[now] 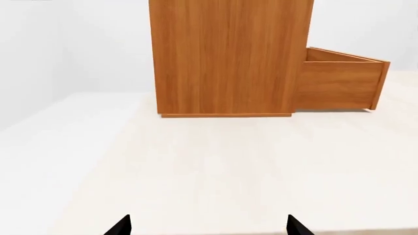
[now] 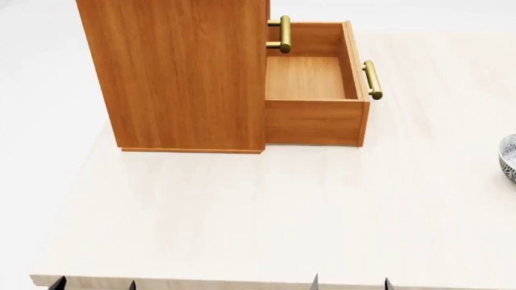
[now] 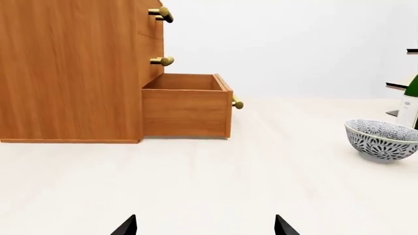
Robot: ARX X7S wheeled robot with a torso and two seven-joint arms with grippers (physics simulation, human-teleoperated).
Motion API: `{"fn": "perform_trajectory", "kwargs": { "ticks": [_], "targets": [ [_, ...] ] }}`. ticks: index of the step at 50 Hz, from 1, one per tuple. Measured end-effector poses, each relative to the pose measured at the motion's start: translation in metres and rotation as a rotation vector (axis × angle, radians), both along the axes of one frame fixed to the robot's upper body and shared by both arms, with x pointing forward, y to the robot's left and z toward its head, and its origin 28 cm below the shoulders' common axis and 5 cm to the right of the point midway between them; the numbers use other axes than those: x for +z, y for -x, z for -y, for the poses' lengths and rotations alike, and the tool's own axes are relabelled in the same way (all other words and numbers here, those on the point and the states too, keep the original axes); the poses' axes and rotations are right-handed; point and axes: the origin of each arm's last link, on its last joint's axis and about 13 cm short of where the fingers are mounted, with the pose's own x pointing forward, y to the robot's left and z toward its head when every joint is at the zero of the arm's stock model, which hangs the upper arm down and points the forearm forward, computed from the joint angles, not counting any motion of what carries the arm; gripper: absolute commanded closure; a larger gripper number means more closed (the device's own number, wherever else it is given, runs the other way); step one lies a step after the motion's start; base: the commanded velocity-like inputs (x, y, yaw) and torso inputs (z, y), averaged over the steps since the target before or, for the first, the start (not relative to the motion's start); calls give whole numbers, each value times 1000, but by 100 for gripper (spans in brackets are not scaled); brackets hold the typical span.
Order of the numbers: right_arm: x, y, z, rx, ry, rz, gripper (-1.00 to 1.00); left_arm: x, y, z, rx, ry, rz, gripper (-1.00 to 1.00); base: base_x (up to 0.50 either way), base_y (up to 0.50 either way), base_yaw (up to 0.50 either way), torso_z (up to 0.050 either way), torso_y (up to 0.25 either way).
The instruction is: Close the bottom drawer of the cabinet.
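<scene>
- The bottom drawer [image 2: 313, 78] stands pulled out of the cabinet [image 2: 181, 72].
- Your left gripper [image 1: 207, 226] and right gripper [image 3: 205, 226] have jaws apart, holding nothing, well away from the drawer.

Bare simulated room: pale wooden table [image 2: 241, 229], blank white walls, one cabinet [image 2: 181, 72]

Bare table [image 2: 241, 211] lay between the near edge and the cabinet [image 2: 181, 72], giving open passage. The bottom drawer [image 2: 316, 115] stood pulled out to the right, its brass handle [image 2: 371, 80] facing clear tabletop. The patterned bowl [image 3: 382, 138] sat well apart rightward, with a green bottle [image 3: 410, 100] behind it.
</scene>
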Motion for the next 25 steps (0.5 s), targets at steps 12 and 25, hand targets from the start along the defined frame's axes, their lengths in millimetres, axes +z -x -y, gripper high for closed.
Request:
{"fn": "perform_trajectory", "kwargs": {
  "ticks": [12, 25],
  "targets": [
    [7, 4, -2, 1, 14, 29, -100, 5, 3, 0, -2, 6, 24, -100, 0, 0, 0, 0, 0],
    [27, 18, -9, 9, 54, 118, -100, 24, 15, 0, -7, 20, 101, -100, 0, 0, 0, 0, 0]
  ]
}}
